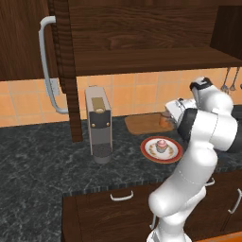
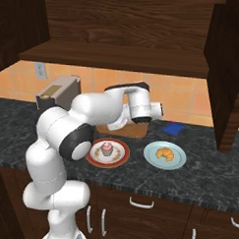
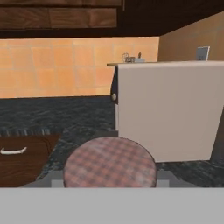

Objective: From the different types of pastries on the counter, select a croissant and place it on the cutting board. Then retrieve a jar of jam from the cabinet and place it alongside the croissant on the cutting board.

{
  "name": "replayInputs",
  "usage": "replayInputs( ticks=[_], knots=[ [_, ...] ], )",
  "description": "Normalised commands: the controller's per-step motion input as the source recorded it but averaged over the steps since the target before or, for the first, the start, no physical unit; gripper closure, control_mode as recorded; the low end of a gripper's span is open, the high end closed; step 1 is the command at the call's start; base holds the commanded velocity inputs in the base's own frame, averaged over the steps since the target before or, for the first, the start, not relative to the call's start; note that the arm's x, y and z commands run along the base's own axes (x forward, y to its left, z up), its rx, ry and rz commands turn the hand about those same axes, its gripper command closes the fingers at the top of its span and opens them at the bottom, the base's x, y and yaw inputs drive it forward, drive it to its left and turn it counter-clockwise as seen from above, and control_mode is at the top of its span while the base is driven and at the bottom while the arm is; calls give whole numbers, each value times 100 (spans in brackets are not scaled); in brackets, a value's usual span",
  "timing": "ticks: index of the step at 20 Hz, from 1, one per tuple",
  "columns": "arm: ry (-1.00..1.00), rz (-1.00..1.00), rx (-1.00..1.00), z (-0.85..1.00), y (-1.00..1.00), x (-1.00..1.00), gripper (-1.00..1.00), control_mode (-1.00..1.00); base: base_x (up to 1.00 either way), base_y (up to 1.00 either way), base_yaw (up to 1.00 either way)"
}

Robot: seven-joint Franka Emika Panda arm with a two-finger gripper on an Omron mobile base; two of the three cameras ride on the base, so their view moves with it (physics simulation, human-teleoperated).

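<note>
My gripper (image 3: 109, 178) is shut on a jar of jam (image 3: 109, 162) with a checked pink lid. In the left base view the orange jar (image 1: 165, 122) hangs at the right end of the brown cutting board (image 1: 143, 123), with the hand just right of it. The croissant (image 2: 165, 153) lies on a pale blue plate (image 2: 177, 162) on the dark counter (image 1: 42, 156), right of the board (image 2: 133, 132). A pink-frosted cupcake (image 2: 107, 149) sits on a red-rimmed plate (image 2: 120, 160). The cabinet (image 1: 142, 59) stands open above, its shelf bare.
A grey coffee machine (image 1: 98, 124) stands left of the board and looms close in the hand view (image 3: 168, 109). The open cabinet door with its long handle (image 1: 47, 71) juts out at the left. A small blue object (image 2: 173, 129) lies behind the blue plate.
</note>
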Motion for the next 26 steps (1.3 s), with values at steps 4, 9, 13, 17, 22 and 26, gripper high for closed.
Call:
replayInputs(
  ticks=[4, 9, 13, 17, 22, 26],
  knots=[
    [0, 0, 0, 0, 0, 1, 100, -100, 0, 0, 0],
    [-5, -7, -2, 0, 0, 16, 100, -100, 0, 0, 0],
    [0, 0, 0, 0, 0, 0, 100, -100, 0, 0, 0],
    [0, 0, 0, 0, 0, 6, 100, -100, 0, 0, 0],
    [0, 0, 0, 0, 0, 41, 100, -100, 0, 0, 0],
    [0, 0, 0, -1, -2, 43, 100, -100, 0, 0, 0]
  ],
)
